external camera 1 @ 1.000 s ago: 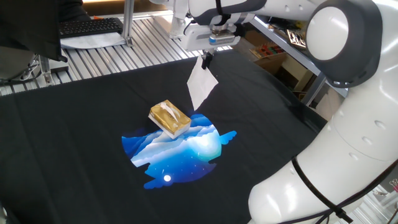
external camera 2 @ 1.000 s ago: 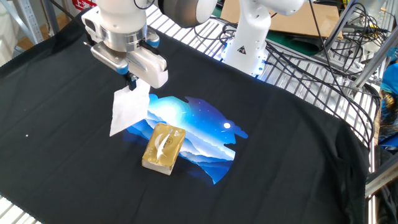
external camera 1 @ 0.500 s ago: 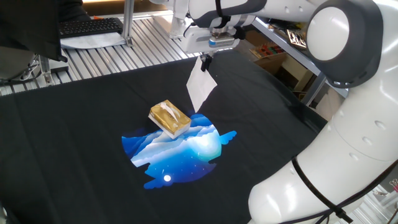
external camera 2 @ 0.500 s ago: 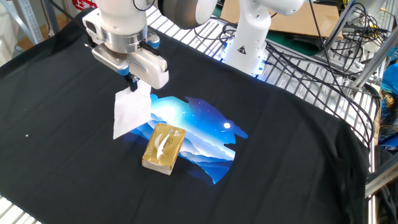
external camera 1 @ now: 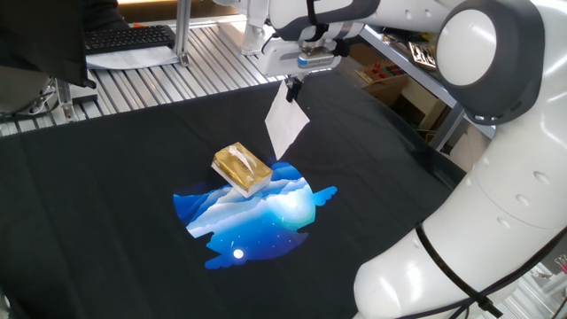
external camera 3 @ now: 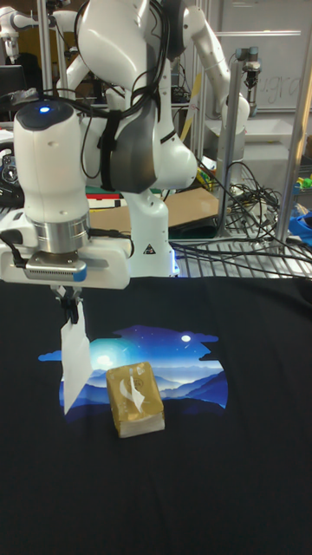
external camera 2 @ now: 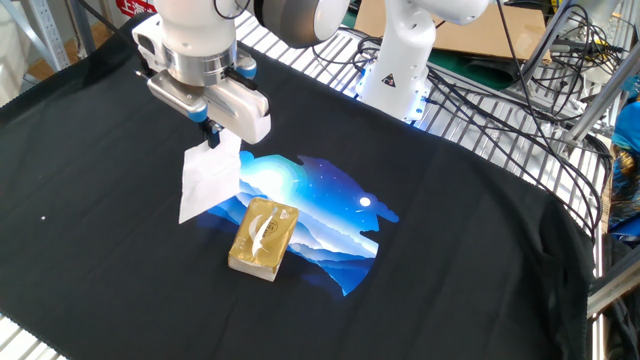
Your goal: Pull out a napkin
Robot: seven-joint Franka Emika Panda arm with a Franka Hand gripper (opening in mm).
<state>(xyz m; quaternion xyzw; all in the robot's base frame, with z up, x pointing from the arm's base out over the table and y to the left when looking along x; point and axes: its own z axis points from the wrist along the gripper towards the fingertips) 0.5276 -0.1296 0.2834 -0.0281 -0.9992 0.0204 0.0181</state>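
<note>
Claw pinched shut on top corner of napkin; sheet hangs limp below it, clear of the golden tissue pack. Corner grip makes sense: thin paper, so only an edge can be nipped, and the rest dangles by its own weight.

Napkin in the other fixed view: hangs just left of pack, lower edge near the black cloth. Can't tell if it touches cloth. Looks fully out of pack, no visible link btwn the two, so the pull seems done or nearly so (judgement).

Tall view: claw above, napkin straight down, pack just to its right, lying flat on the blue print.

Room: cloth bare on all sides of napkin and pack; desk slats show at far edge. Keyboard far left, well apart. Cables and arm base sit at far right, well clear of claw. Up is free. Only nearby thing is the pack; a low sweep right could brush it.
</note>
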